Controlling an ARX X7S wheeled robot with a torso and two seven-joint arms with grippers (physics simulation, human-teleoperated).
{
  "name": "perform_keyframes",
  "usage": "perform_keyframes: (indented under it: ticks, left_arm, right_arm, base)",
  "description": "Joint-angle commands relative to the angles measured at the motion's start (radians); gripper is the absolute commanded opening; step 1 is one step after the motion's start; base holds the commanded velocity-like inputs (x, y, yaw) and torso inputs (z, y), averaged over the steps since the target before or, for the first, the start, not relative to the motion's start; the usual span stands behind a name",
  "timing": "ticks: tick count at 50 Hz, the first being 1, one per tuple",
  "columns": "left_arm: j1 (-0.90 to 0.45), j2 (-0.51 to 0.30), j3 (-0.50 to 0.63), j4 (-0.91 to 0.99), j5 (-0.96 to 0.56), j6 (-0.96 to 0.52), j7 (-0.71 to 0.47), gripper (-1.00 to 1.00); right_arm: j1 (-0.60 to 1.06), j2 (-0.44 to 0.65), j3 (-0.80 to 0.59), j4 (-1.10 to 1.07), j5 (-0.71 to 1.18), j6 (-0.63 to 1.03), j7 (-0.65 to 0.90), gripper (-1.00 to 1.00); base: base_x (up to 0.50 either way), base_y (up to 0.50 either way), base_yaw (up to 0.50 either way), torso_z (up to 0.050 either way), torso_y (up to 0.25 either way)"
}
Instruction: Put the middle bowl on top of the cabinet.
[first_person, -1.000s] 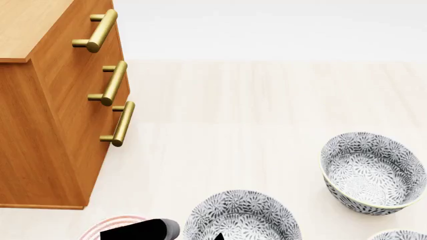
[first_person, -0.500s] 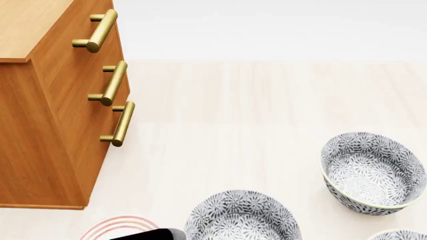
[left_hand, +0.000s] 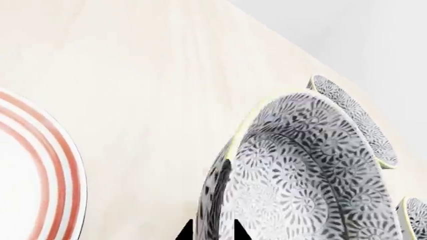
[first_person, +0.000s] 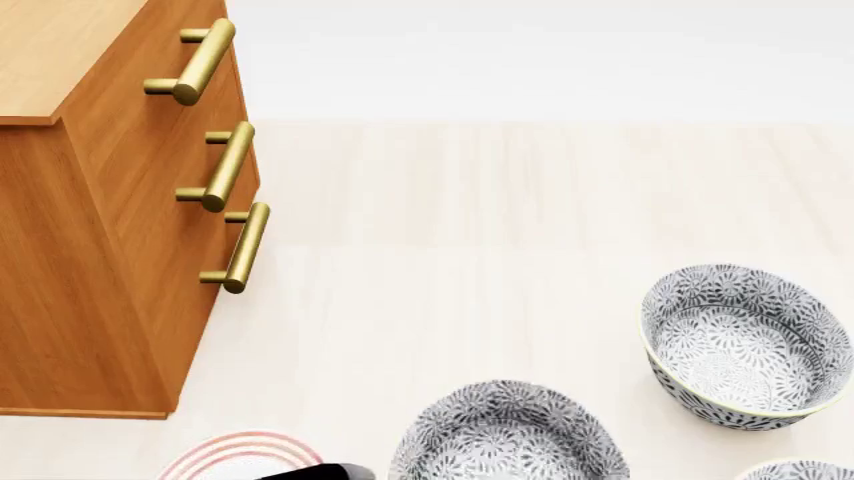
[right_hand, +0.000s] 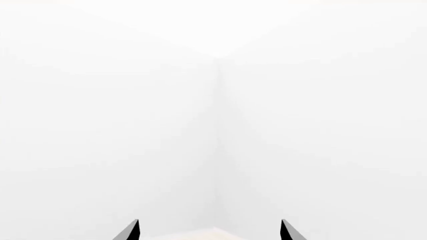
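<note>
1. The left gripper (left_hand: 212, 234) shows in the left wrist view only as two black tips. They stand close together, one on each side of the wall of the middle bowl (first_person: 507, 437), so the jaws grip the middle bowl at its rim.
2. The middle bowl is at the near edge of the head view. Its patterned inside shows more than its outer wall. Whether its base touches the worktop (first_person: 534, 220) cannot be told. It is well apart from the cabinet (first_person: 94, 260), off the cabinet's front corner, and not on the cabinet's top.
3. Just beside the middle bowl, on the side toward the cabinet, lies a white plate with red rings (first_person: 234, 455). A dark part of the left arm (first_person: 320, 472) covers its near edge.
4. A second patterned bowl (first_person: 745, 345) stands upright on the worktop, beyond the middle bowl and farther from the cabinet.
5. A third patterned bowl (first_person: 798, 470) shows only as a sliver of rim on the far side of the middle bowl from the cabinet.
6. The cabinet stands farthest off, with its three brass handles (first_person: 220, 165) facing the bowls.
7. The right gripper (right_hand: 209, 231) has its jaws wide apart, with nothing between them, before a blank white wall.
</note>
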Motion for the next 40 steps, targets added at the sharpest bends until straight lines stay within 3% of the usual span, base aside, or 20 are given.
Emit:
perform_keyframes:
  ticks: [1, 12, 15, 27, 40]
  left_arm:
    - [0.015, -0.002, 0.002, 0.002, 0.0, 0.03, 0.011, -1.0]
    - [0.03, -0.003, -0.031, 0.007, -0.01, 0.101, 0.07, -1.0]
    - [0.029, -0.016, -0.009, 0.034, 0.065, 0.119, 0.054, -1.0]
    - [0.026, -0.026, -0.002, 0.066, 0.084, 0.13, 0.045, -1.0]
    - [0.013, -0.05, -0.001, 0.155, 0.074, 0.116, 0.01, -1.0]
  right_arm:
    - [0.0, 0.0, 0.0, -0.012, -0.002, 0.011, 0.0, 1.0]
    - [0.0, 0.0, 0.0, -0.016, -0.002, 0.011, -0.002, 1.0]
    - [0.0, 0.0, -0.002, -0.018, -0.003, 0.011, -0.002, 1.0]
    - [0.0, 0.0, -0.01, -0.014, -0.011, 0.001, 0.001, 1.0]
    - [0.0, 0.0, -0.011, -0.025, -0.012, 0.006, 0.003, 1.0]
  base:
    - [0.0, 0.0, 0.0, 0.0, 0.0]
    - [0.0, 0.0, 0.0, 0.0, 0.0]
    - [0.0, 0.0, 0.0, 0.017, 0.0]
    - [0.0, 0.0, 0.0, 0.048, 0.01]
    - [0.0, 0.0, 0.0, 0.05, 0.119]
